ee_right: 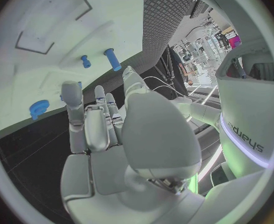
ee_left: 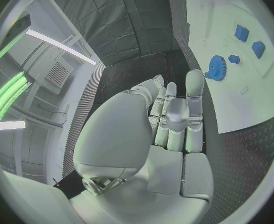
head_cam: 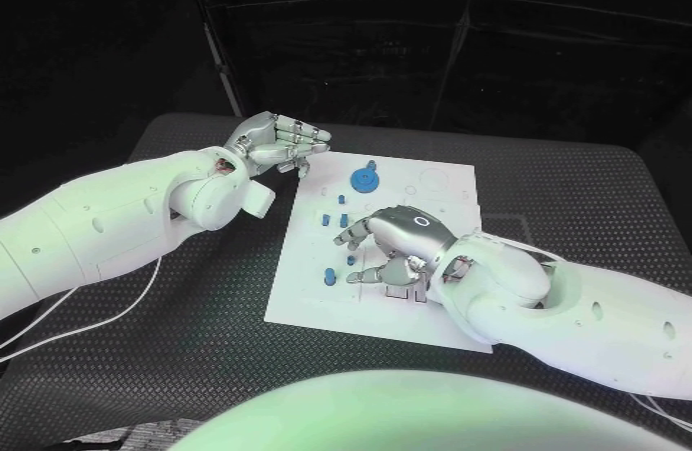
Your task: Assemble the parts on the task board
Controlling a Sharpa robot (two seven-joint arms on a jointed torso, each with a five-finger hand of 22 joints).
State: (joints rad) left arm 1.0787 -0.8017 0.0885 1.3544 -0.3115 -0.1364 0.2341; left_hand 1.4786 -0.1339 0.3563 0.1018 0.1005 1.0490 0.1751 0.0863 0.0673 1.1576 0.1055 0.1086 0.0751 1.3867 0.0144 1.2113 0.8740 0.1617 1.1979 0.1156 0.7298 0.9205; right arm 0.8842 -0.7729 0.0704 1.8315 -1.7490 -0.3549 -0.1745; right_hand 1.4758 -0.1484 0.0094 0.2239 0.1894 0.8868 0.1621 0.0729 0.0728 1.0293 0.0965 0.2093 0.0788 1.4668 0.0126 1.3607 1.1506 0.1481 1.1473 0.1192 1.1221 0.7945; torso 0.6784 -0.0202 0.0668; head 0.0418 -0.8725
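Right hand point(head_cam: 404, 239) raised over near half of white board point(head_cam: 325, 306), palm down, fingers spread and reaching toward board's left side; holds nothing, as right wrist view confirms.

Board lies mid-table point(head_cam: 173, 371), long axis running near to far, tilted slightly right.

Small blue pieces point(head_cam: 333, 275) scattered beside right fingertips; short blue peg point(ee_right: 112, 58) stands upright on board.

Farther back, round toothed blue gear point(head_cam: 366, 179) lies flat on board.

Left hand point(head_cam: 274, 143) at board's far left corner, raised, fingers loosely curled, empty.
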